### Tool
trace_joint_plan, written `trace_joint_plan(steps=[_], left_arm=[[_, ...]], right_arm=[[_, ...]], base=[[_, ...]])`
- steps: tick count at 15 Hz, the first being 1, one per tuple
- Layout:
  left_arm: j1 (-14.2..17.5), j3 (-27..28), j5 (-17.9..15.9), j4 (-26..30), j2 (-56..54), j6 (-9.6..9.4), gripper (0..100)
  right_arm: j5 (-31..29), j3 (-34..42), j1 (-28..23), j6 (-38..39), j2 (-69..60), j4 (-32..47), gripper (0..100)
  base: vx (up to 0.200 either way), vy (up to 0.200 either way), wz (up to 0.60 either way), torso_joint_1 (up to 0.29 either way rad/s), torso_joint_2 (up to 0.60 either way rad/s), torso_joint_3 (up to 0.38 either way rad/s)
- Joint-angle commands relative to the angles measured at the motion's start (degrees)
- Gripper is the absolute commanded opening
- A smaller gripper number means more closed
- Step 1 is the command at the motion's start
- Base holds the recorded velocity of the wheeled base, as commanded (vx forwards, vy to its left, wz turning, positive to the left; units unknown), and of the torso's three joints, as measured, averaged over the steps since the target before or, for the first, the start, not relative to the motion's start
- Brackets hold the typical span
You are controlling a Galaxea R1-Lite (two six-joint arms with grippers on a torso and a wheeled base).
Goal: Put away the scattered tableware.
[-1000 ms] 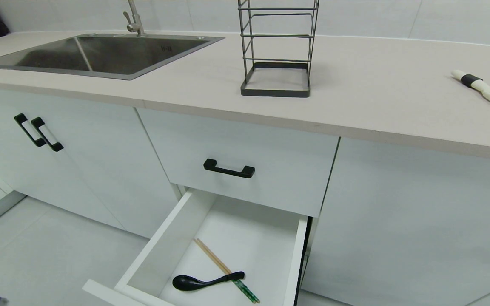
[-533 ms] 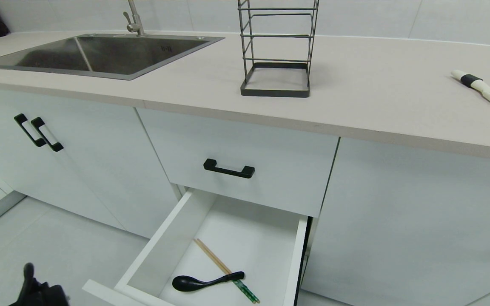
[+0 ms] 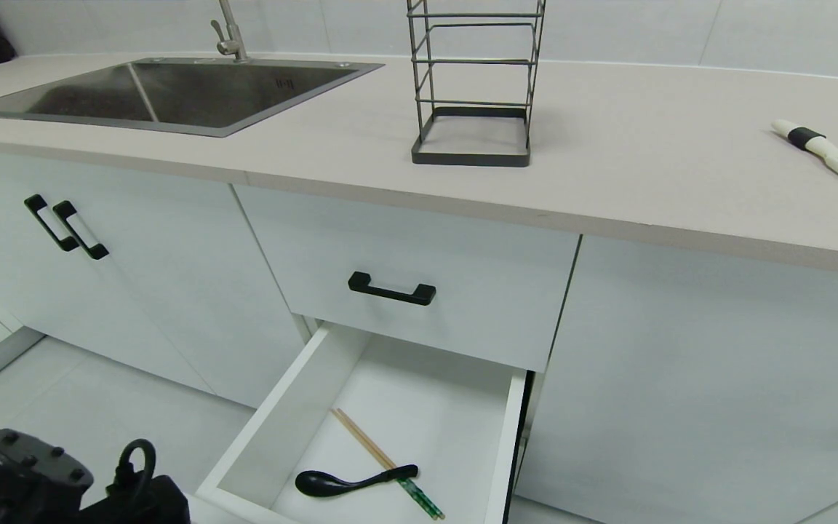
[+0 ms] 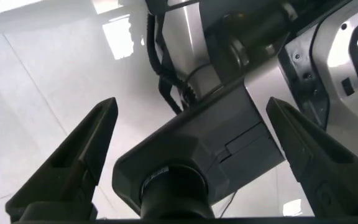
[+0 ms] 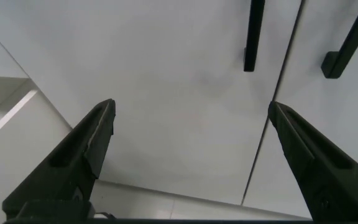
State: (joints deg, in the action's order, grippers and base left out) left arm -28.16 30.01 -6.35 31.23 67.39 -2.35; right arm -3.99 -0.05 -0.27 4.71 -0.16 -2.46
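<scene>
Change: left arm (image 3: pixel 26 484) moved into lower-left corner.
Grippers: left gripper (image 4: pixel 191 106), right gripper (image 5: pixel 191 109) spread, empty.
Drawer (image 3: pixel 281 422): spoon (image 3: pixel 350 482), chopsticks (image 3: pixel 372 444) inside.

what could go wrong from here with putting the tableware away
The left arm sits close to the front corner of the open white drawer; raising it carelessly could clip that corner.
The white stick-shaped utensil with a black band lies out on the beige countertop; shutting the drawer now would leave it behind.
The black spoon lies across the wooden chopsticks; a hard shove could scatter them.
</scene>
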Motion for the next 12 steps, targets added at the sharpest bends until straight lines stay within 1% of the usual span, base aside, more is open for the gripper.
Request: trace_joint_plan(steps=[1,2,3,4,5,6,7,10,12], left_arm=[[-0.5,0.0,1.2,-2.1,5.5,-0.02,100],[-0.6,-0.1,2.8,-5.7,8.2,0.16,100],[-0.8,-0.4,4.9,-9.9,10.5,0.16,100],[-1.5,-0.6,7.1,-12.4,11.8,0.24,100],[-2.3,-0.7,9.1,-14.1,11.9,0.33,100],[-4.2,-0.7,10.8,-14.8,11.4,1.03,100],[-4.6,-0.7,10.9,-14.8,11.4,1.65,100],[-4.6,-0.7,11.0,-15.1,12.2,1.83,100],[-4.5,-0.7,11.0,-16.6,12.2,1.83,100]], right_arm=[[-0.2,0.0,0.0,-2.6,0.2,0.0,100],[-1.2,0.0,0.0,-3.8,0.2,-0.3,100],[-4.0,0.0,0.0,-3.7,0.2,-0.3,100],[-6.3,0.0,0.0,-3.7,0.2,-0.3,100],[-7.0,0.0,0.0,-3.7,0.2,-0.3,100],[-7.0,0.0,0.0,-3.6,0.2,-0.3,100],[-7.0,0.0,0.0,-3.5,0.2,-0.3,100],[-6.5,0.0,0.0,-3.7,0.2,-0.3,100],[-6.0,0.0,0.0,-3.5,0.2,-0.3,100]], base=[[0.000,0.000,0.00,0.000,0.00,0.000],[0.000,0.000,0.00,0.000,0.00,0.000],[0.000,0.000,0.00,0.000,0.00,0.000],[0.000,0.000,0.00,0.000,0.00,0.000],[0.000,0.000,0.00,0.000,0.00,0.000],[0.000,0.000,0.00,0.000,0.00,0.000],[0.000,0.000,0.00,0.000,0.00,0.000],[0.000,0.000,0.00,0.000,0.00,0.000],[0.000,0.000,0.00,0.000,0.00,0.000]])
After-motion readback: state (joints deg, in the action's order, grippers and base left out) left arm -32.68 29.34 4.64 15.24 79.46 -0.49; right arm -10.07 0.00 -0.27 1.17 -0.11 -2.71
